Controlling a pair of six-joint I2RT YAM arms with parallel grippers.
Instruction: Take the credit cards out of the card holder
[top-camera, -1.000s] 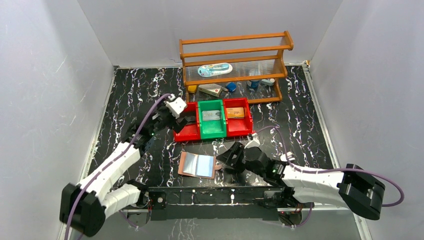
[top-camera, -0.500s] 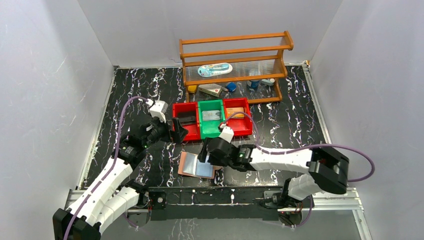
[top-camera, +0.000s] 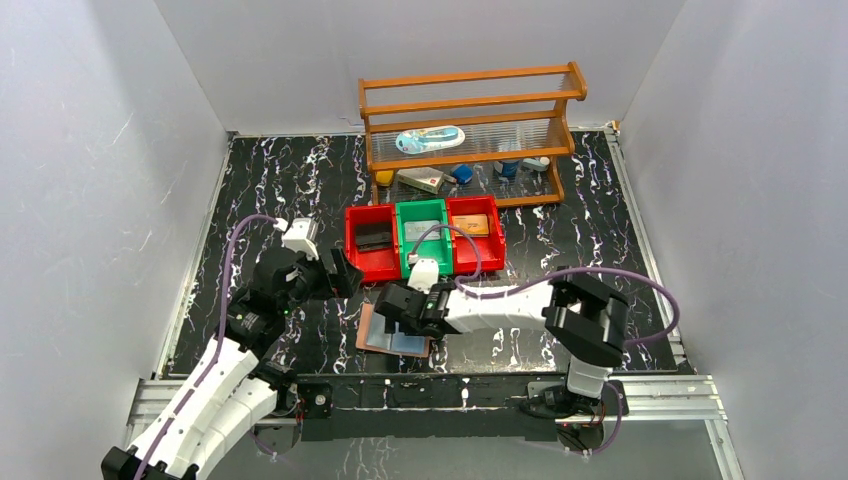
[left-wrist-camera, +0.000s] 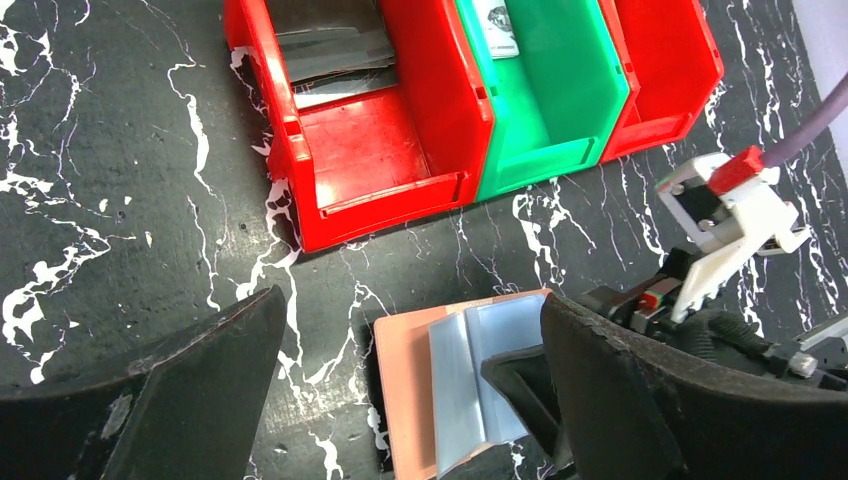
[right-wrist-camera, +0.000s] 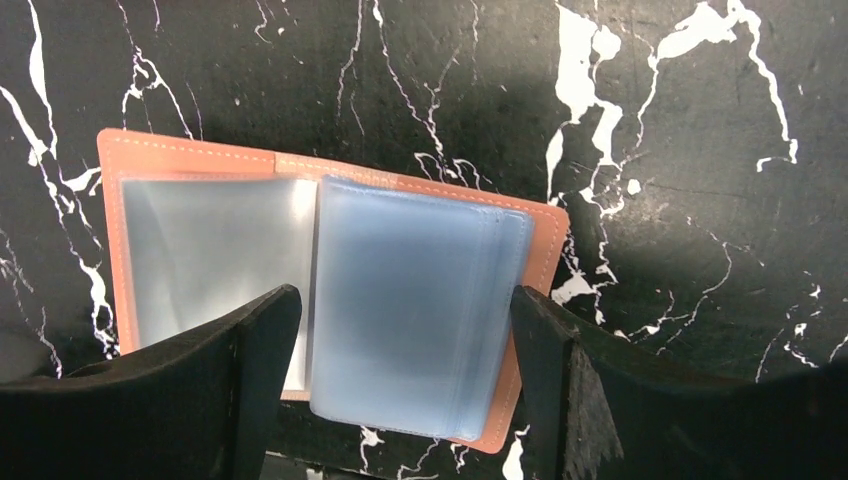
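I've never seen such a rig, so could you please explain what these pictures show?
Two white robot arms work over a black marbled table. The wide picture looks down from above; the other two come from cameras on each wrist, so the dark shapes at their edges are fingers. The right gripper hangs open over the opened card holder; the left gripper is open nearby. Neither holds anything. Credit cards lie in the red and green bins; a wooden rack stands behind.

My left jaws stand spread; the card holder (left-wrist-camera: 412, 392) lies open between them on the worktop (left-wrist-camera: 120, 180); farther off, a red bin (left-wrist-camera: 380, 150) holds dark credit cards (left-wrist-camera: 330, 50), a green bin (left-wrist-camera: 545, 120) right of it.
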